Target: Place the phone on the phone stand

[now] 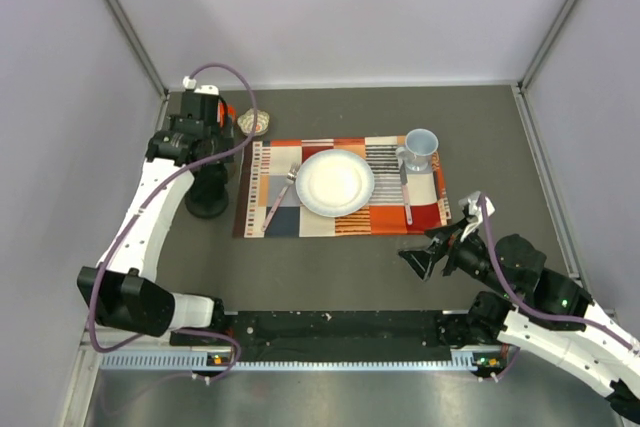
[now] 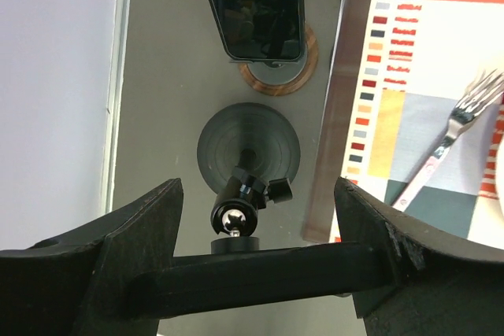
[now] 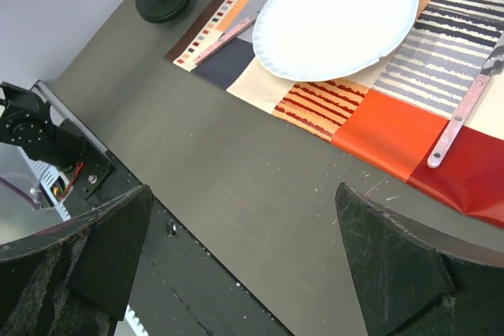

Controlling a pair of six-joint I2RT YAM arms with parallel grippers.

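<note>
Two pincers are on record, both with jaws spread wide but only the right one empty.

Left wrist view: the left pincer [image 2: 258, 194] holds a black bar above a black round-based post [image 2: 248, 151], whose clamp head shows between the two fingers. Beyond the post, at the top edge, the phone [image 2: 256, 5] lies screen up. Its near end is seated over the round brown base of the phone stand [image 2: 276, 83], and the stand's grey plate shows under it. The phone lies past the fingertips and clear of them, with the post between. To the right, a fork [image 2: 453, 127] rests on a patterned placemat [image 2: 409, 76].

Right wrist view: the right pincer [image 3: 242, 194] stands open over the bare dark worktop [image 3: 236, 155], short of the placemat's near edge. A white plate [image 3: 335, 17] and a knife [image 3: 465, 116] lie on the mat. The post's base and a brown disc show at the far top edge. The phone cannot be made out here.

Top view: the left arm reaches to the far left corner, its pincer close beside the phone stand, which sits just off the placemat's far left corner. The right pincer is near the mat's near right corner, well apart from the stand. A mug [image 1: 420, 147] stands on the mat's far right corner.
</note>
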